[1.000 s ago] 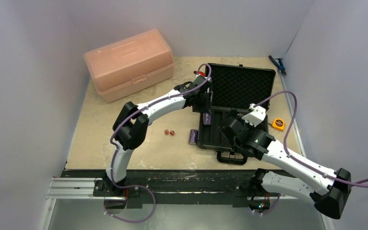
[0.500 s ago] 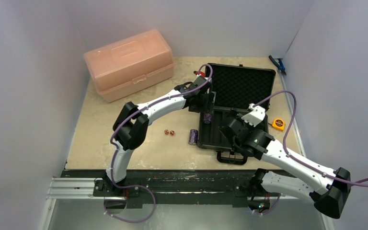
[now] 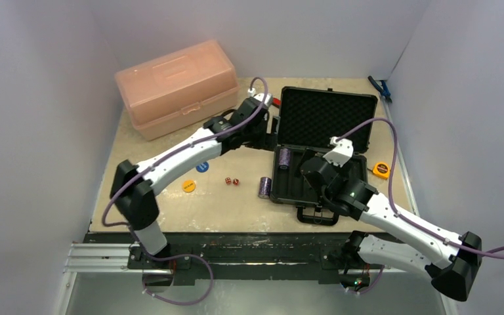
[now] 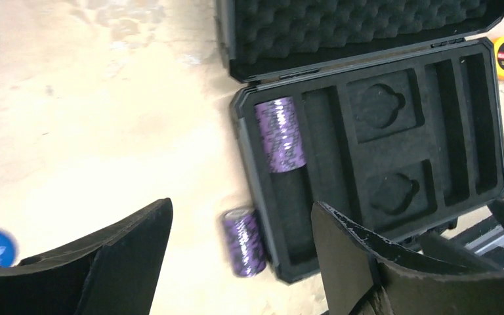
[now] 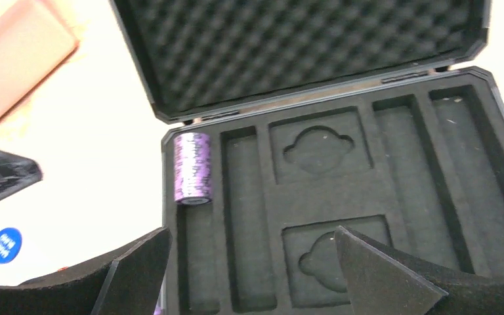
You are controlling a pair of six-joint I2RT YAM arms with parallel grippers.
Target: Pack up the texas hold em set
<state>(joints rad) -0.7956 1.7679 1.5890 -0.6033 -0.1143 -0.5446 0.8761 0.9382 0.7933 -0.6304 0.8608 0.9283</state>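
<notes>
A second ago my left hand (image 4: 241,209) was down over the case (image 3: 325,118) with a purple chip stack (image 4: 280,134) between its fingers. Now that stack lies on its side at the far end of the leftmost long slot, and the hand has lifted back from the case. Its fingers stand wide apart with nothing between them. I count the first stack as packed, though from this angle I cannot be sure it is seated fully down in the foam. With the arm swung away, an orange disc (image 3: 189,186) and a blue disc (image 3: 201,167) show on the table (image 3: 216,207), where the arm covered them before.

The second purple stack (image 4: 242,241) is the next piece to fetch, I judge. It lies on the table just outside the case's left wall, near the front corner. In my wrist view it sits roughly between my two left fingers but well beneath them, untouched. Two tiny red dice (image 3: 231,181) sit a little farther left of it, with the orange disc beyond them.

My right hand (image 5: 249,233) hovers over the front half of the case, likewise spread wide and empty, its place little changed.
</notes>
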